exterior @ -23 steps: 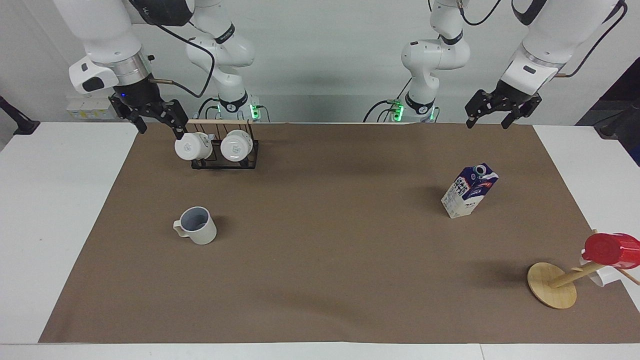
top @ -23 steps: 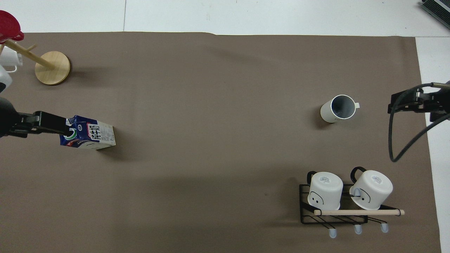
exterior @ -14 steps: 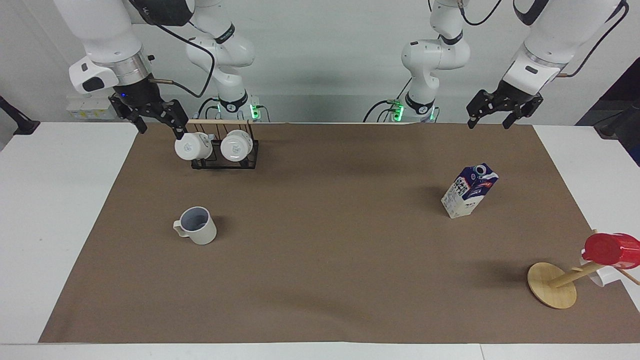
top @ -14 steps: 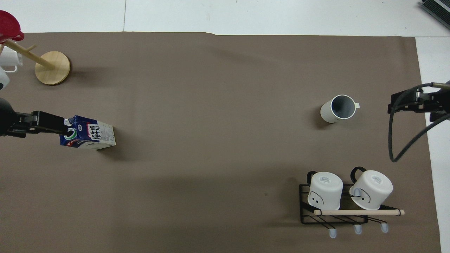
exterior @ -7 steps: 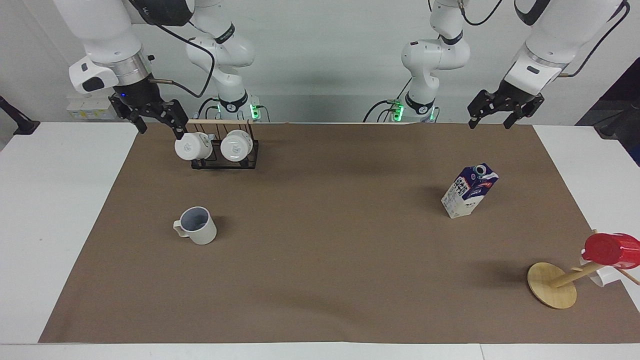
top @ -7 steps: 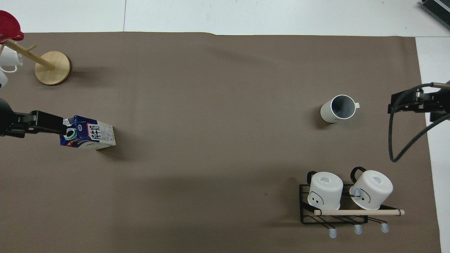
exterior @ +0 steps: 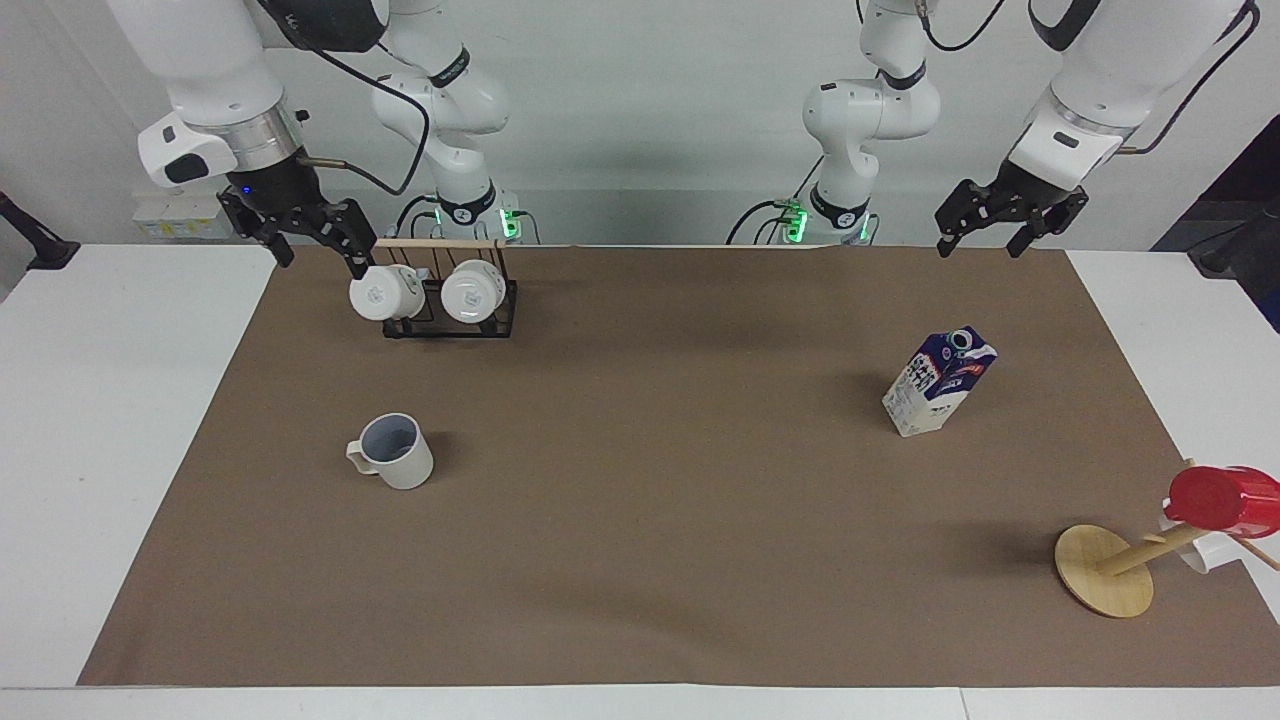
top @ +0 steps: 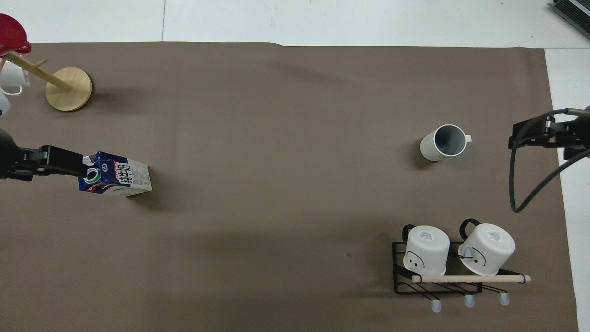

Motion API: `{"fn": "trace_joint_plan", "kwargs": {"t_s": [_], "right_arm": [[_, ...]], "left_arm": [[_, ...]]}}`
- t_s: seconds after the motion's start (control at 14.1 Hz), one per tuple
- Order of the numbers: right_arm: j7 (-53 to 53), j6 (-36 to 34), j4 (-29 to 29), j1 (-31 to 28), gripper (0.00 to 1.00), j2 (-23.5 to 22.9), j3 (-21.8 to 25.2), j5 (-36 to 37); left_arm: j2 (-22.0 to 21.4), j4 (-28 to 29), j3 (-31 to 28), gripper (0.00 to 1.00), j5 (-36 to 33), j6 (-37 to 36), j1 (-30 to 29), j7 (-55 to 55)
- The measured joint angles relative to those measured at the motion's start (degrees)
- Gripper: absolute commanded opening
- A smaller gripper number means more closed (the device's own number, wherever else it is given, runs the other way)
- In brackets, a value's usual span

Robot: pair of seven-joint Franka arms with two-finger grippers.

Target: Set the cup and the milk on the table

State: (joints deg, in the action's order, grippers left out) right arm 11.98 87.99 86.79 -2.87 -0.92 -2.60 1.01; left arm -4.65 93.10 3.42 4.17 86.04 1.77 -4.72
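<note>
arms first, as seen from across the table: my right gripper (exterior: 318, 247) hangs spread and empty just beside the wire rack (exterior: 450, 318), at the right arm's end near my base. my left gripper (exterior: 1010, 228) hangs raised over the table (exterior: 1180, 310) edge closest to me, fingers apart, holding nothing. the cup (exterior: 395, 464), a matte beige mug with a squarish handle, stands upright on the brown sheet (exterior: 650, 500). the milk (exterior: 938, 382), a printed gable-top carton with a round cap, stands upright toward the left arm's end.

from overhead, my left gripper (top: 69, 161) reaches in level and covers the carton's capped top; my right gripper (top: 548, 133) sits level toward the right arm's end, well apart from the cup. two smooth white mugs (top: 426, 249) hang tilted on the rack. a glossy red cup (top: 11, 34) rests on the wooden stand (top: 69, 88).
</note>
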Motion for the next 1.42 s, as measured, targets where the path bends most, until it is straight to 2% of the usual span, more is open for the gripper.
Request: {"fn": "trace_joint_plan", "kwargs": {"t_s": [1.42], "right_arm": [[0.0,0.0,0.0,-0.1,1.00,0.0,0.2,0.0]], "left_arm": [[0.0,0.0,0.0,1.00,0.0,-0.1,0.0,0.0]]}}
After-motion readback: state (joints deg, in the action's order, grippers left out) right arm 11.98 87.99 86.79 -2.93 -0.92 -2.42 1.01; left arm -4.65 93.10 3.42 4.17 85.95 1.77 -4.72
